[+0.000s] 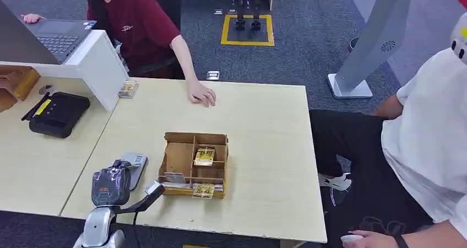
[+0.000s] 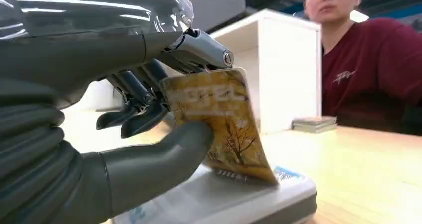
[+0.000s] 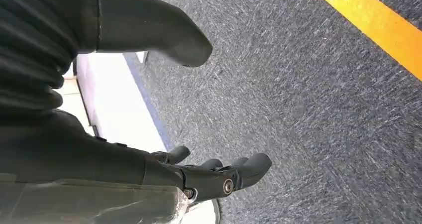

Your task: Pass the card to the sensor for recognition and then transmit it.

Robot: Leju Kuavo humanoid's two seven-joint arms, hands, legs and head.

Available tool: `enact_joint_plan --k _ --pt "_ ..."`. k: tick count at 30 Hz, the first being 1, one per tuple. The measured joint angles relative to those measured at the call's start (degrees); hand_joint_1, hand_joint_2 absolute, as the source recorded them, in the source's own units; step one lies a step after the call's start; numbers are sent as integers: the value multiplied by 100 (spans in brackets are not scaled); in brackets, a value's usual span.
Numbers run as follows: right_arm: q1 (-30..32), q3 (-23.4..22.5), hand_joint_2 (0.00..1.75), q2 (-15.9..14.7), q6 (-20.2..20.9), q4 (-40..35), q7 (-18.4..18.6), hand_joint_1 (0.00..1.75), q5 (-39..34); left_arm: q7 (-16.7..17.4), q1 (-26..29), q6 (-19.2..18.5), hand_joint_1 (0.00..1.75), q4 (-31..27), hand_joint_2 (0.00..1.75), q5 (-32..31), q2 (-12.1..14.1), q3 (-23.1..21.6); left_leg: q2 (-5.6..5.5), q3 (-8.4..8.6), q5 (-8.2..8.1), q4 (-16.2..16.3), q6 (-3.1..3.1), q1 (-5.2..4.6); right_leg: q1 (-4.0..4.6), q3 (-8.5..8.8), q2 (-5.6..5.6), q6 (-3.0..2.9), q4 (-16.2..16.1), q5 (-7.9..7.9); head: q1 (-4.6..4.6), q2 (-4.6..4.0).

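Over on the left of the head view, a black box with an antenna sits on the side desk, with an open laptop on top of a white raised shelf. A small stack of cards lies on the table next to the shelf.

Near the table's front edge, the robot's left hand is over the grey sensor. From the left wrist camera, the left hand pinches a yellow card with a tree picture on it. The thick thumb presses one face and a silver finger lies across the card's upper edge. The other dark fingers are curled behind it. The card is tilted, and its low edge touches the flat top of the sensor.

Just to the right of the sensor stands a wooden card box with little sections. One yellow card lies in a middle section, another yellow card sits at the front, and a pale card is in the front left part.

A person in a dark red shirt sits behind the table, with one hand resting flat on it. Another person in a white shirt sits at the right.

The right hand hangs over grey carpet with a yellow stripe. Its fingers are spread apart and hold nothing.
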Motion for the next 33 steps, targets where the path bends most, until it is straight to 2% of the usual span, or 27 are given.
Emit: enact_joint_plan --k 3,7,8,9,11,15,17,18,28,31,32,33 --pt "1 0 175 0 -4 0 0 0 4 113 -72 0 175 128 175 207 98 -255 -8 9 3 -4 2 -1 -1 12 -6 0 0 0 0 0" --pt "-21 0 175 0 -13 0 -4 0 42 -20 -246 0 175 428 175 334 146 -343 -32 47 -5 -21 3 -7 -8 44 -29 -9 0 -12 0 0" --pt "-24 0 175 0 -11 0 -4 0 42 -66 -296 0 175 523 175 342 151 -343 -40 64 -20 -28 8 -14 -15 58 -37 5 0 -26 0 0" --pt "-26 0 175 0 -13 0 -4 0 44 -110 -356 0 175 644 175 358 148 -343 -51 49 -40 -34 -18 -20 -21 76 -46 -1 0 -34 -2 2" --pt "-48 0 175 0 -13 -7 -4 0 55 -184 -502 0 175 867 175 388 148 -343 -67 80 -52 -42 -18 -26 -31 102 -68 31 0 -94 -2 0" --pt "-179 0 175 0 -13 -35 -4 0 76 -221 -761 0 175 1199 175 393 155 -343 -75 53 -26 -47 -13 -28 -32 70 -79 14 1 -60 -7 0" --pt "-207 0 175 -2 -13 -42 -4 0 83 -221 -824 0 175 1289 175 393 159 -343 -77 56 -9 -50 -16 -27 -31 70 -79 -19 2 -32 -5 0" --pt "-216 0 175 -2 -13 -44 -4 0 87 -221 -858 -2 175 1331 175 393 157 -341 -83 56 8 -51 11 -28 -32 73 -81 -16 4 -34 -7 0" --pt "-232 2 175 -2 -17 -59 -4 0 87 -208 -960 -15 175 1466 175 386 166 -341 -85 62 6 -60 9 -29 -32 79 -83 -17 4 -35 -4 0" --pt "-232 2 175 -2 -17 -66 -2 0 83 -208 -1029 -15 175 1571 175 384 170 -341 -85 69 -6 -65 -10 -29 -32 86 -85 -26 4 -43 -11 0" --pt "-224 2 175 -2 -17 -70 -4 0 85 -223 -1033 -13 175 1639 175 410 175 -341 -85 109 -34 -76 -39 -32 -35 124 -84 -29 4 -57 -11 0" --pt "-200 0 175 -2 -17 -70 -4 0 83 -512 -975 -7 175 1619 175 616 170 -301 -83 140 -9 -79 -9 -31 -33 141 -80 -36 4 -63 -9 0"
